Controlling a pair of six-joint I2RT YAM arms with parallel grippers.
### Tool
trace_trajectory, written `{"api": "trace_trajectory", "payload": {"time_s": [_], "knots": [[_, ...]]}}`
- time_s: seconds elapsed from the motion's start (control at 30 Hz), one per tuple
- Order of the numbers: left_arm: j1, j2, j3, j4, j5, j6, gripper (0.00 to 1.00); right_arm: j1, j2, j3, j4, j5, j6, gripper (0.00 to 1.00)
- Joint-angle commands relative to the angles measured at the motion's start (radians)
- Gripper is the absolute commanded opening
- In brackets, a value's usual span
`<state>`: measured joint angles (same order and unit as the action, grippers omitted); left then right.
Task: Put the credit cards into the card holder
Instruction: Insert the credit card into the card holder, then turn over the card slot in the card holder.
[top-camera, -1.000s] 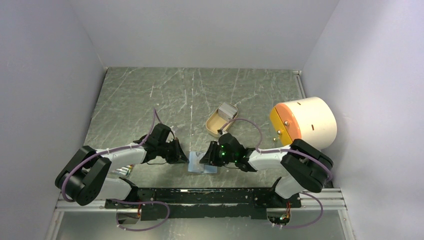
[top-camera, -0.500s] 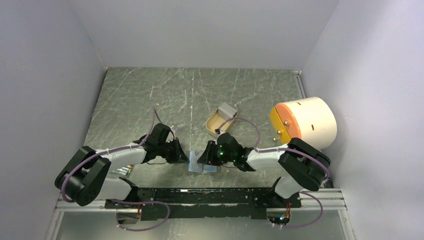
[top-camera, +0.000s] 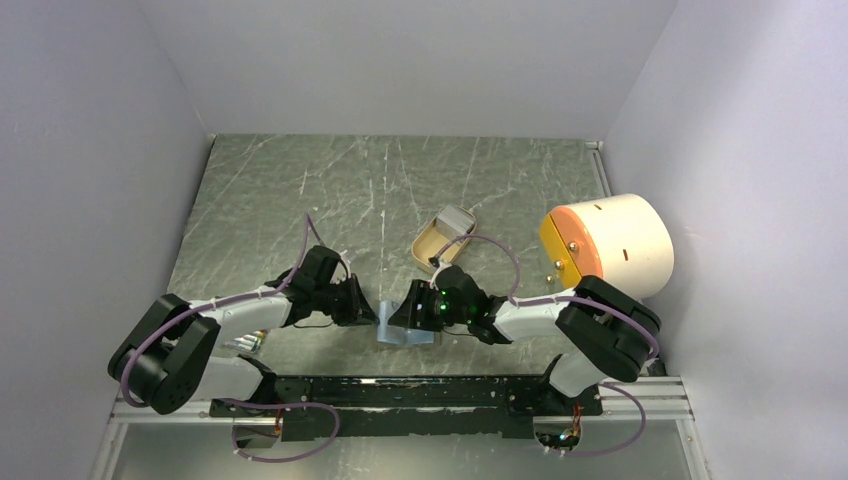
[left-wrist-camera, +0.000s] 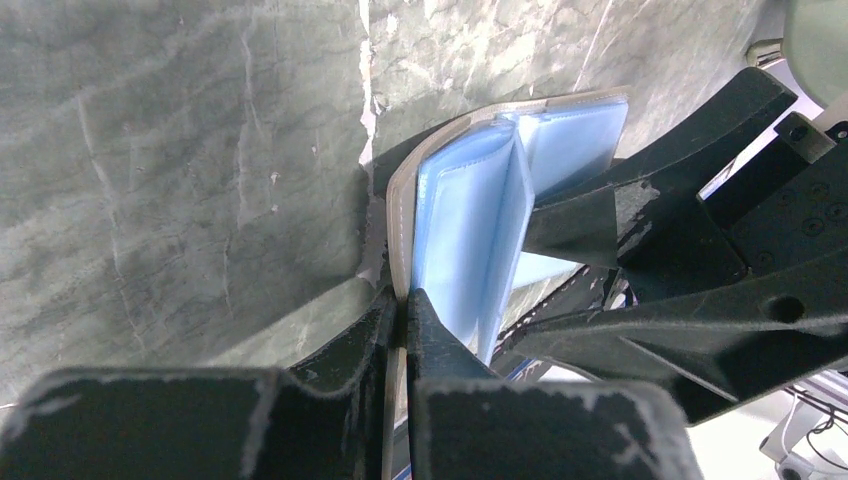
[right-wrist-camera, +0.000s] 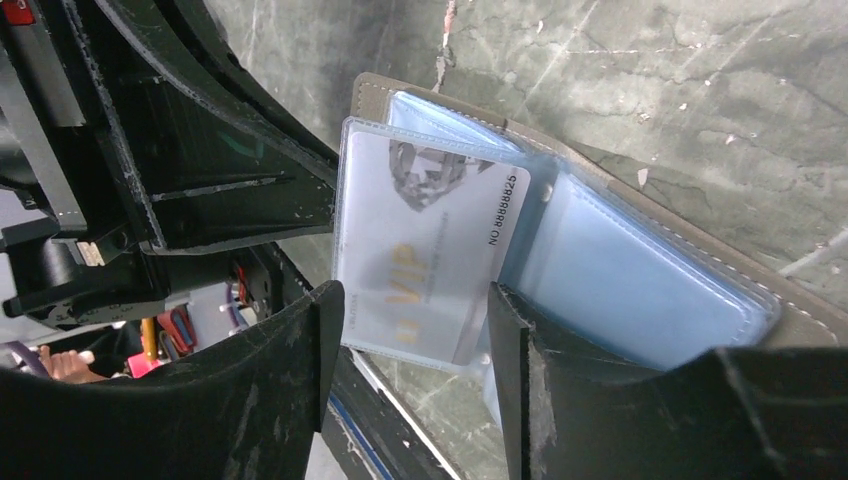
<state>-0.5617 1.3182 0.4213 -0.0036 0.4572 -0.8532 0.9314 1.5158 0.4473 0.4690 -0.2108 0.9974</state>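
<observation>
Widened since a second ago: right claw (right-wrist-camera: 415, 300), jaws apart, astride card (right-wrist-camera: 425, 240) tucked in open holder (right-wrist-camera: 640, 280). Opposite, left claw (left-wrist-camera: 401, 305) pinches holder's cover edge, low over table (top-camera: 300, 200). Card looks light, stiff, slick: take by long edges. Holder floppy.

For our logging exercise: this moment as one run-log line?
left gripper: shut on card holder | right gripper: open astride inserted credit card
</observation>
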Motion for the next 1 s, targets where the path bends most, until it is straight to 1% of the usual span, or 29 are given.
{"api": "trace_trajectory", "payload": {"time_s": [0.0, 0.1, 0.23, 0.4, 0.53, 0.73, 0.83, 0.97], "knots": [[0.003, -0.015, 0.004, 0.043, 0.048, -0.004, 0.09, 0.008, -0.001, -0.002, 0.055, -0.011, -0.008, 0.59], [0.003, -0.017, 0.003, 0.056, 0.064, -0.01, 0.09, 0.007, 0.004, -0.006, 0.073, -0.02, -0.003, 0.62], [-0.001, -0.022, -0.001, 0.078, 0.079, -0.02, 0.09, 0.007, -0.008, -0.014, 0.078, -0.013, 0.001, 0.74], [-0.017, -0.016, 0.0, 0.114, 0.094, -0.03, 0.09, 0.007, 0.003, -0.007, 0.081, -0.017, 0.001, 0.78], [-0.026, -0.006, 0.017, 0.093, 0.081, -0.024, 0.09, 0.007, -0.007, -0.014, 0.061, 0.002, 0.012, 0.72], [-0.029, -0.042, 0.023, 0.067, 0.052, -0.024, 0.09, 0.007, -0.028, -0.014, 0.007, 0.031, 0.002, 0.62], [-0.028, -0.051, 0.027, 0.057, 0.041, -0.027, 0.09, 0.006, -0.031, -0.014, -0.007, 0.033, 0.0, 0.6], [-0.029, -0.055, 0.028, 0.042, 0.032, -0.024, 0.09, 0.007, -0.043, -0.006, -0.047, 0.049, -0.012, 0.59]]}}
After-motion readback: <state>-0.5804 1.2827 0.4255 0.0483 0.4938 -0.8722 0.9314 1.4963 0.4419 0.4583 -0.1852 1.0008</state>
